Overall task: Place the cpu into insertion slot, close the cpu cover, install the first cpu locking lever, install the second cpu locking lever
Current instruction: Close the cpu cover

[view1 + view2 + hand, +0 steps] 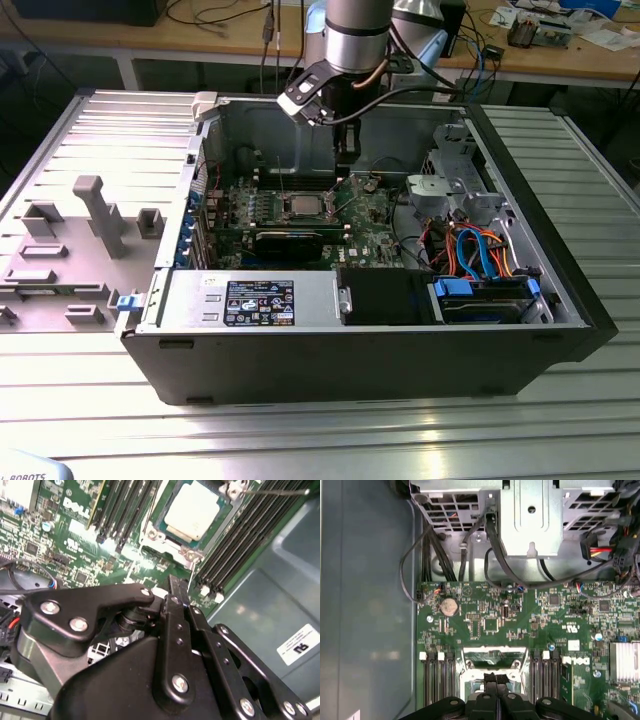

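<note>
The cpu (192, 510) lies flat in the insertion slot (305, 206), its silver top showing among the memory slots. In the first wrist view the cpu cover (495, 651) looks raised, with green board showing through its window. A thin locking lever (280, 491) sticks out past the socket, and two thin rods (283, 183) rise beside it in the exterior view. My gripper (345, 158) hangs inside the case, just behind the socket and above the board. Its black fingers (490, 679) are shut with nothing between them. In the second wrist view the gripper (176, 587) stops short of the socket's edge.
Long memory slots (235, 540) flank the socket. A black expansion card (290, 240) lies in front of it. A metal drive cage (450, 185) with orange and blue cables (480, 255) stands at the exterior view's right. The case walls (520, 200) enclose the board.
</note>
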`<state>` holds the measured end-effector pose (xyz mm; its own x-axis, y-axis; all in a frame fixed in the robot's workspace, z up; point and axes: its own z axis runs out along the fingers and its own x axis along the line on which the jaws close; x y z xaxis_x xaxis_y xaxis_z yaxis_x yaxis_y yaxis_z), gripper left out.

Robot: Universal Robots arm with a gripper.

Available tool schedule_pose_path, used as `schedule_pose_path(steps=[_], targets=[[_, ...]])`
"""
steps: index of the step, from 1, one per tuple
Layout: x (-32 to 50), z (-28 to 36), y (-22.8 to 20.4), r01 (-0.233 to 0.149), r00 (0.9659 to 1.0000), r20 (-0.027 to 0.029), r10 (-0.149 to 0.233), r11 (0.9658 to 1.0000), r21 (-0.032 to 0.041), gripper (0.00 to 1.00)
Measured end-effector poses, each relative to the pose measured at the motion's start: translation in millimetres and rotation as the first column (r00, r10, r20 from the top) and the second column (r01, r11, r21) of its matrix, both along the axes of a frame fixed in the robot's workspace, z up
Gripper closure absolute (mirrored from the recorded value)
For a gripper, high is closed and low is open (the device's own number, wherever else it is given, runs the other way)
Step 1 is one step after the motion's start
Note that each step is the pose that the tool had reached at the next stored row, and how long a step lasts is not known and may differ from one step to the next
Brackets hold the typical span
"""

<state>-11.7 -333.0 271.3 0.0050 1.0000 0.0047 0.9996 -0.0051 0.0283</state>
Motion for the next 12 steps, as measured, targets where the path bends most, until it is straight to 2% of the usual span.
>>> schedule_pose_path(steps=[12], targets=[[0.7, -0.1, 0.0, 0.0, 1.0, 0.0, 0.0, 1.0, 0.0001, 0.89]])
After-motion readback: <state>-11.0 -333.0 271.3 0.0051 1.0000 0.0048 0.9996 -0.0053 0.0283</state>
